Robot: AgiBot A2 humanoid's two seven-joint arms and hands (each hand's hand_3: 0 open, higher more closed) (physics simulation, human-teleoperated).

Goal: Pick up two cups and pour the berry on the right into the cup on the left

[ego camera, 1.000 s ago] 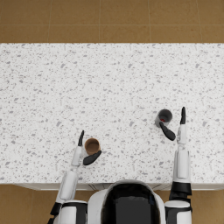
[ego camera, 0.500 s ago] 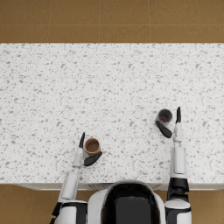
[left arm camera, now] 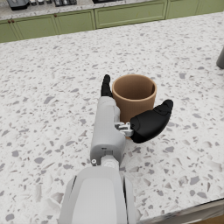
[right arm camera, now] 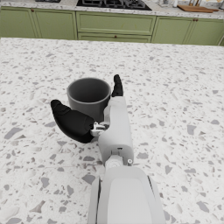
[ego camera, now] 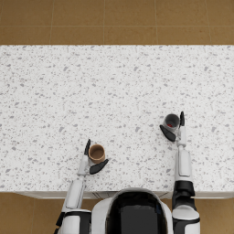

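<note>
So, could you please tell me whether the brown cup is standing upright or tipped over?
Upright: the brown cup stands on the counter with its round mouth facing up.

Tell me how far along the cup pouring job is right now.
Early stage. Done: the left hand sits around the brown cup and the right hand around the grey cup. In hand: the fingers flank each cup but are apart, not clamped, and both cups stand upright on the counter. Left: gripping, lifting both, then tipping the grey cup over the brown one. The berry is visible in the grey cup.

Only two cups (ego camera: 96, 152) (ego camera: 172, 121) interrupt the counter (ego camera: 114, 91).
</note>
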